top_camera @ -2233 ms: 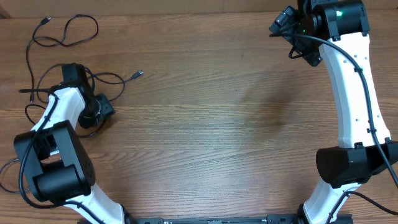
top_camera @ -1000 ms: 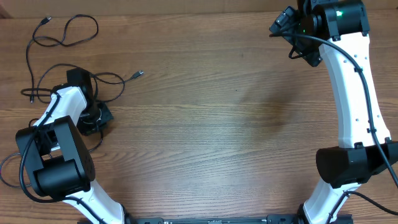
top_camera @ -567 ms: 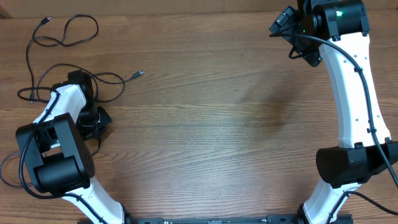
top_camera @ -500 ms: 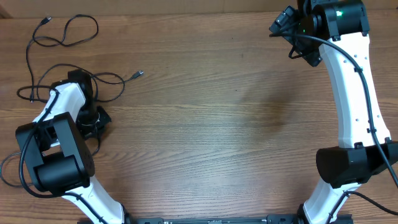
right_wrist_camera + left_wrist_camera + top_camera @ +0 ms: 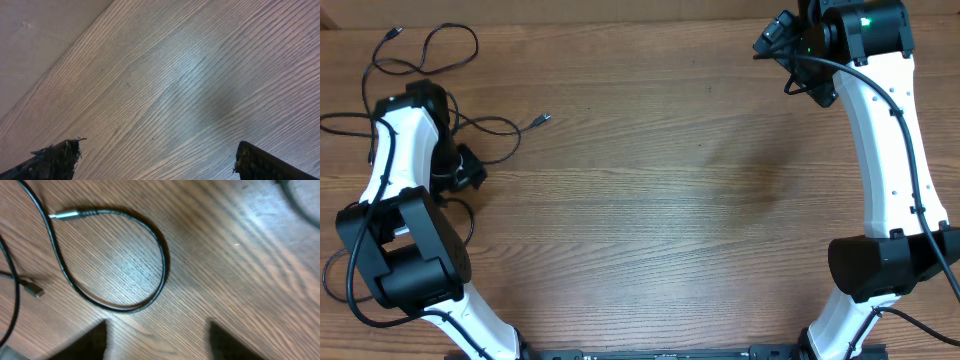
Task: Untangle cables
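Cables [image 5: 476, 44]: loose loops at 10 o'clock on table [image 5: 670, 200]. Left gripper [image 5: 160, 345]: jaws apart, empty, over one loop with silvery plug [image 5: 65, 215]. Right gripper [image 5: 155, 160]: spread wide, empty, at 1 o'clock.

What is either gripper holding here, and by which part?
Nothing. The left gripper is open, a cable loop lying ahead of it; the right gripper is open over the table.
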### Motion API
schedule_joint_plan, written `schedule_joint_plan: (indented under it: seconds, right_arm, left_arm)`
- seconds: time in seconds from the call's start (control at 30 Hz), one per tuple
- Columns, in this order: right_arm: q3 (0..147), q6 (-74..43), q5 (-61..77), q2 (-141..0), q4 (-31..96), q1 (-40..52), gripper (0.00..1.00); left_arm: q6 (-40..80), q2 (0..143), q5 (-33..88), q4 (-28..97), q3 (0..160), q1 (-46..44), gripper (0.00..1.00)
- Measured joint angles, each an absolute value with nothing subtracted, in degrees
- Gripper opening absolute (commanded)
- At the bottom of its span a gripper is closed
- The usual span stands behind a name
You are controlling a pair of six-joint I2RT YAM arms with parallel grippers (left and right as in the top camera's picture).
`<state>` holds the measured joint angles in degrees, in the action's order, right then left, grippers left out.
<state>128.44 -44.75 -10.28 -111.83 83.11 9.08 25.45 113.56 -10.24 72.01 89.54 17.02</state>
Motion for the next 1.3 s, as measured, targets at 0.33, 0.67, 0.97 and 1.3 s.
schedule_joint_plan:
  seconds: [0.33, 0.67, 0.97, 1.3]
  right_arm:
    - [128.4, -44.7, -10.3, -111.8, 83.4, 9.1, 1.0]
    - [128.4, -44.7, -10.3, -111.8, 84.8, 9.1, 1.0]
    - [128.4, -44.7, -10.3, -111.8, 87.5, 9.1, 1.0]
    - [128.4, -44.2, -9.2, -111.8, 93.3, 9.1, 1.0]
  left_arm:
    - [23.2, 113.2, 0.8, 74.5, 98.8, 17.0, 0.8]
    - [19.3, 98.7, 9.3, 72.9, 99.0, 13.0, 0.79]
    - [17.3, 79.5, 11.5, 74.4, 99.1, 4.6, 0.79]
    - [16.3, 60.2, 11.6, 75.9, 92.8, 3.7, 0.77]
